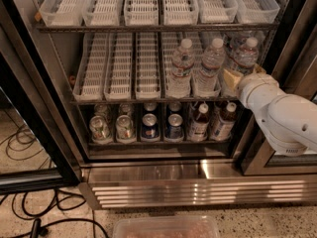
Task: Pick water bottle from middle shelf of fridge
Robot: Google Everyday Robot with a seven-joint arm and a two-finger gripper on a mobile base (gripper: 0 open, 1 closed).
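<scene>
White plastic covers the robot arm (pixel 285 118) that we see reaching in from the right. Its gripper (pixel 238 77) is up against the lower half of the water bottle (pixel 243 57), which stands at the right end of the middle shelf (pixel 124 101). The gripper is partly open; we cannot tell whether it is closing. Two more bottles (pixel 182 69) of the same kind stand just left of it, each at the front of its own clear slotted tray (pixel 147 68), crowding that side. Further left, more such trays run side by side. On the shelf below we see four cans (pixel 149 126) with more behind them and, right of them, two dark drink bottles (pixel 199 122) with white caps, directly under the water bottles. Another row of trays sits on the top shelf (pixel 148 28). The fridge (pixel 62 68) has a grey inside wall, a black door frame (pixel 29 108) at left and a ribbed steel base (pixel 188 190). Black cables (pixel 29 217) trail over the speckled floor (pixel 257 224), and a clear plastic tub (pixel 166 227) sits at the bottom edge.
</scene>
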